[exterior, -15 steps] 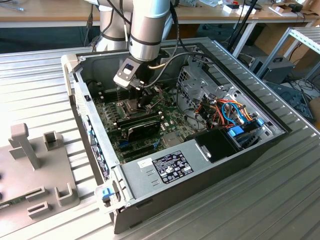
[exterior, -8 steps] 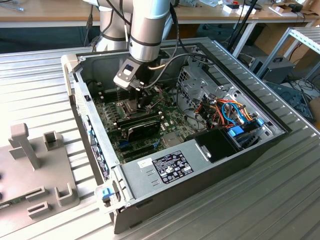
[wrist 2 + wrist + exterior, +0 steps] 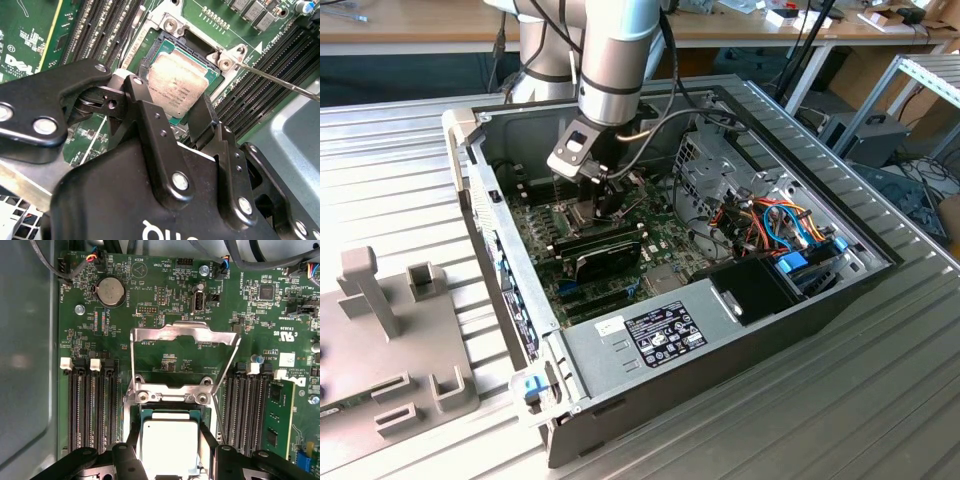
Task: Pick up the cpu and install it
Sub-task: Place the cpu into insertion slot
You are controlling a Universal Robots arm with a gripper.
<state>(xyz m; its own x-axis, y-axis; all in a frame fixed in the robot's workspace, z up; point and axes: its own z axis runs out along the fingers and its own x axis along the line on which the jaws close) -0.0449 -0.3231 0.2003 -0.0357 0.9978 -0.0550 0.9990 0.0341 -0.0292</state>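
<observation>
The arm [image 3: 615, 60] comes down from the top centre of the exterior view into the computer case [image 3: 720, 360]. The case lies open side up on the ribbed metal worktop [image 3: 410, 150], so the motherboard [image 3: 165, 290] faces up & can be reached from straight above. The end effector [image 3: 175, 105] sits low over the board, just up & left of centre in the exterior view. In both wrist views its two black fingers [image 3: 147, 120] bracket the cpu [image 3: 177, 85] on opposite edges & look pressed against them. I read that as pinching the cpu by its sides, prob. to keep the silvery top & the underside untouched. The cpu is right over the dark socket [image 3: 165, 42], lined up square w/ it. Can't tell whether it's fully seated or a hair above. The shiny hinged frame [image 3: 182, 335] is swung open, away from the socket, & the thin lever rod [image 3: 280, 82] stands off to one side. Both are out of the way so the chip can drop in. Memory slots [image 3: 92, 410] flank the socket on both sides. A grey plastic fixture [image 3: 380, 340] sits on the worktop at the exterior view's lower left, well apart from the case.
</observation>
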